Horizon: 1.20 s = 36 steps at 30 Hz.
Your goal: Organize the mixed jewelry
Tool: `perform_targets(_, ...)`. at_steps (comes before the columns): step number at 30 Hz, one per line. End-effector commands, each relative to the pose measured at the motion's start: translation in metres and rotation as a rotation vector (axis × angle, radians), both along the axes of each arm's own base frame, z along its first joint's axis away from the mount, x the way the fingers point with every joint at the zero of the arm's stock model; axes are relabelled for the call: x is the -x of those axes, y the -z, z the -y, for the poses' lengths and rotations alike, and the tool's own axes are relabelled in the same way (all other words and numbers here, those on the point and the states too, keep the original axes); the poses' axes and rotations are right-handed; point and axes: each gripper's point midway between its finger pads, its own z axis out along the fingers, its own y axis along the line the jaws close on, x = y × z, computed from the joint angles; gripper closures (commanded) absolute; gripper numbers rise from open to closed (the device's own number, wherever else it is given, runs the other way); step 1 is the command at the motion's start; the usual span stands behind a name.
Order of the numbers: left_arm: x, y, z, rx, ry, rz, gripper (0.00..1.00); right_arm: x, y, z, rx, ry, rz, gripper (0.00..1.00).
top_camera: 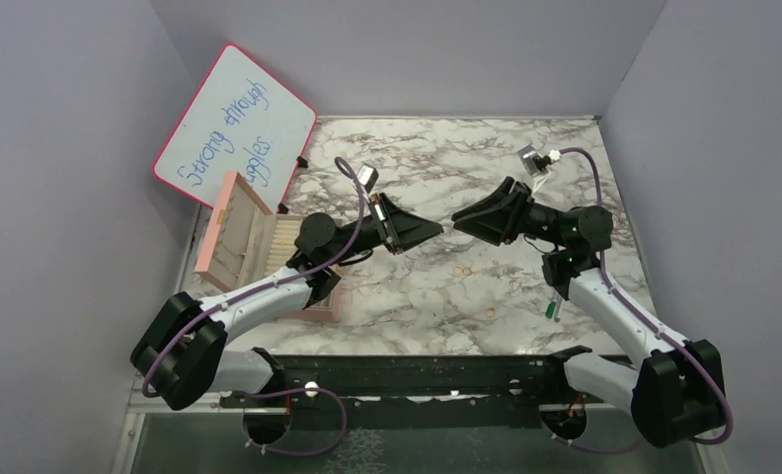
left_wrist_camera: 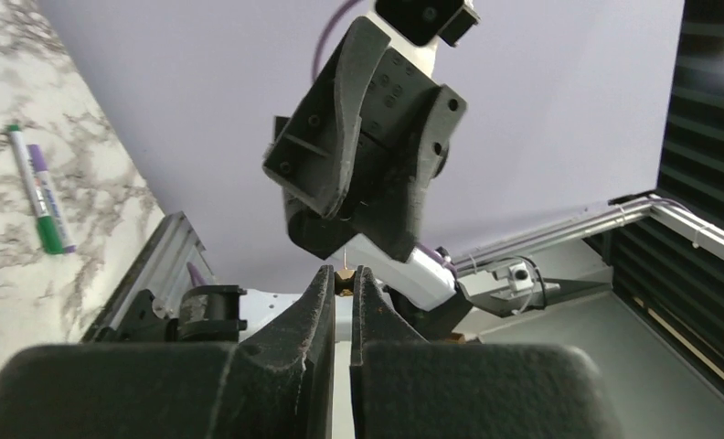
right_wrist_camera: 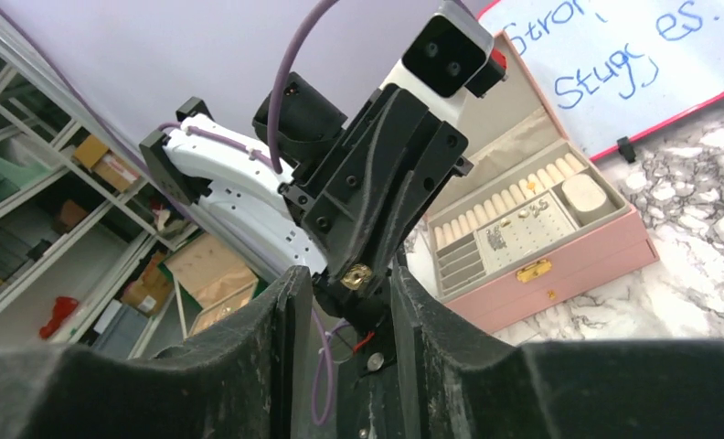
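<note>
A tiny gold-coloured jewelry piece (right_wrist_camera: 356,273) was grasped in the clenched left gripper (left_wrist_camera: 342,277); the right gripper (top_camera: 457,219), met tip to tip, was parted.

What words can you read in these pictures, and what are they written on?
"Strong through": top line, handwritten in blue on the whiteboard.
"...ggles": second line on the same whiteboard; its start is hidden behind the lid of the pink box in the top view.
Pen: the print on its purple label is too small to read.
Apart from the second line's start, "Stu", in the right wrist view, nothing else can be read.
</note>
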Motion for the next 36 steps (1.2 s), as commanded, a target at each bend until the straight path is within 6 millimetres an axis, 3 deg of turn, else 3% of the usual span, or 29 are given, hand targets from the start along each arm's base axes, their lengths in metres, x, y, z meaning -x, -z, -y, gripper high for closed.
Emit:
perform_targets(1,0.000,0.012,-0.017,-0.086,-0.037,0.053,0.95,-0.003,-0.018,0.004,-0.025,0.083,-0.007,0.53)
perform_targets(6,-0.006,0.039,-0.038,-0.256,-0.077,0.033,0.95,-0.021,-0.001,0.009,0.050,0.206,-0.105,0.52)
perform_targets(9,-0.013,0.064,-0.057,-0.462,-0.126,0.018,0.95,-0.032,0.017,0.012,0.116,0.268,-0.157,0.52)
perform_targets(19,-0.021,0.149,-0.158,-1.248,-0.188,-0.071,0.91,-0.036,0.091,0.015,0.233,0.288,-0.333,0.53)
perform_targets(23,-0.030,0.166,-0.196,-1.465,-0.196,-0.118,0.92,-0.037,0.114,0.014,0.273,0.278,-0.378,0.55)
perform_targets(29,-0.048,0.178,-0.239,-1.617,-0.204,-0.212,0.91,-0.039,0.142,0.007,0.290,0.212,-0.464,0.57)
perform_targets(36,-0.052,0.199,-0.260,-1.674,-0.170,-0.291,0.91,-0.046,0.157,0.004,0.315,0.194,-0.494,0.57)
